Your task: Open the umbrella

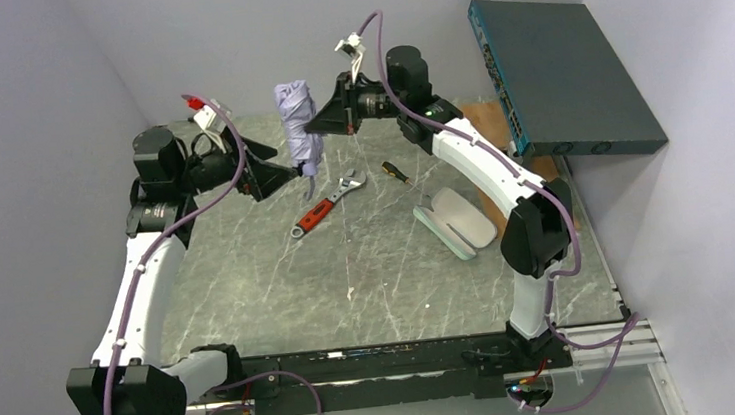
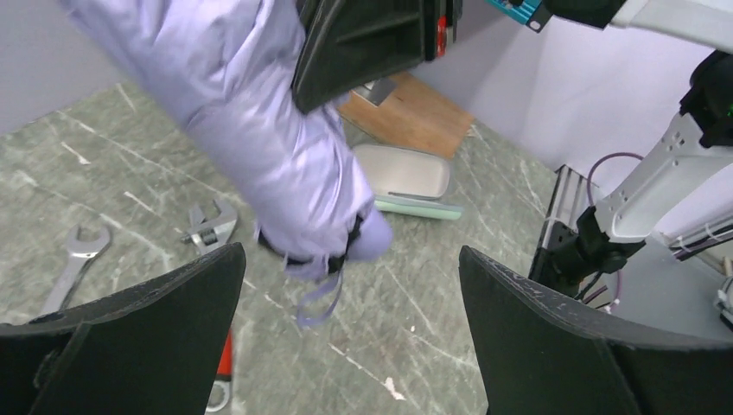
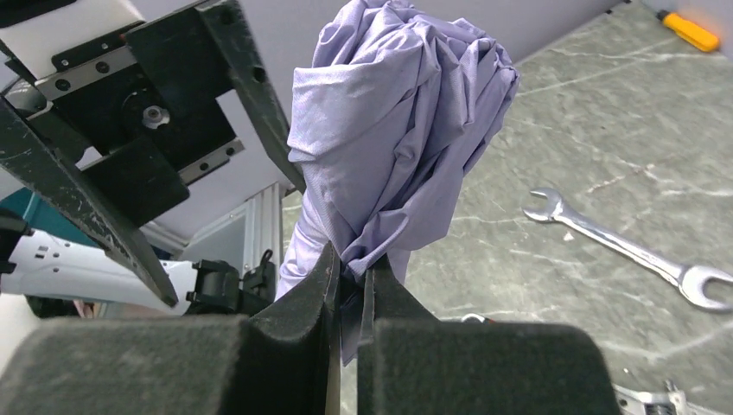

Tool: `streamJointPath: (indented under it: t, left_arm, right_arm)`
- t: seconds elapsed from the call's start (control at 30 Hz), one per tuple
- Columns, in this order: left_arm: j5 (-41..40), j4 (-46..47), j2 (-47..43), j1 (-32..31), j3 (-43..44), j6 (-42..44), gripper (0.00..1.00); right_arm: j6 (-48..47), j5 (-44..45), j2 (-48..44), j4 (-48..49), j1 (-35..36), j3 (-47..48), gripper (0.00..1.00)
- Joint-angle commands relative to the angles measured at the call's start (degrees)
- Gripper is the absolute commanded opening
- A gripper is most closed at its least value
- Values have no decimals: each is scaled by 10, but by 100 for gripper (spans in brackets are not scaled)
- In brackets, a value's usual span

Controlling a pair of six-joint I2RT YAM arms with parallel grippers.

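Observation:
The folded umbrella hangs upright in the air over the back of the table, its lavender fabric bunched. My right gripper is shut on a fold of that fabric from the right; in the right wrist view the cloth is pinched between the jaws of this gripper. The small handle and strap loop dangle at the lower end. My left gripper stands wide open just below and left of the handle, touching nothing; in the left wrist view the handle and strap show in the gap between its fingers, with the table beneath.
A red-handled adjustable wrench and a yellow-tipped screwdriver lie under the umbrella. A silver spanner lies nearby. The pale mint case rests at the right, a wooden board and a dark box behind it.

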Motion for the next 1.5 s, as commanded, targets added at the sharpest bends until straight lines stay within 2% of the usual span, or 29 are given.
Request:
streamJointPath:
  t: [0.0, 0.23, 0.33, 0.5, 0.6, 0.67, 0.73, 0.77, 0.8, 0.83, 0.9, 0.93, 1.0, 1.1, 1.23, 1.37, 1.47]
  left_arm:
    - [-61, 38, 4, -39, 4, -29, 100]
    - [-233, 6, 24, -85, 41, -3, 98]
    - [-283, 2, 34, -97, 41, -2, 88]
    - [-319, 22, 48, -103, 32, -18, 78]
    - [-329, 31, 59, -105, 32, -10, 64]
    - [-343, 24, 68, -107, 36, -2, 47]
    - [-323, 27, 71, -108, 38, 11, 26]
    - [-304, 33, 70, -107, 35, 15, 17]
    - [-280, 45, 65, -106, 30, 19, 6]
    - [-262, 57, 59, -106, 25, 23, 0]
    - [-211, 89, 46, -99, 13, 24, 0]
    - [-182, 101, 43, -91, 12, 19, 0]
    - [-117, 129, 45, -69, 15, -14, 0]
    - [-1, 196, 67, -37, 31, -97, 0]
    - [104, 288, 91, -35, 59, -185, 0]
    - [155, 301, 116, -51, 92, -227, 0]
    - [164, 280, 121, -66, 109, -213, 0]
  right_arm:
    - [-47, 36, -46, 25, 38, 19, 0]
    - [-122, 190, -57, -42, 99, 39, 0]
    - [-116, 231, -60, -35, 109, 40, 0]
    - [-115, 247, -59, -30, 120, 48, 0]
    - [-121, 251, -56, -33, 126, 56, 0]
    - [-120, 256, -57, -30, 127, 60, 0]
    - [-117, 259, -57, -30, 127, 67, 0]
    - [-117, 259, -56, -33, 127, 73, 5]
    - [-118, 256, -55, -37, 126, 80, 19]
    - [-119, 251, -55, -39, 123, 86, 35]
    - [-114, 233, -59, -40, 109, 96, 64]
    - [-101, 214, -62, -43, 97, 104, 75]
    - [-69, 158, -69, -38, 58, 115, 89]
    - [-31, 58, -94, 2, 2, 74, 98]
    - [-51, -38, -116, 4, -24, 16, 100]
    - [-36, -56, -128, 63, -8, -7, 100]
    - [-26, -66, -113, 81, 6, 11, 100]
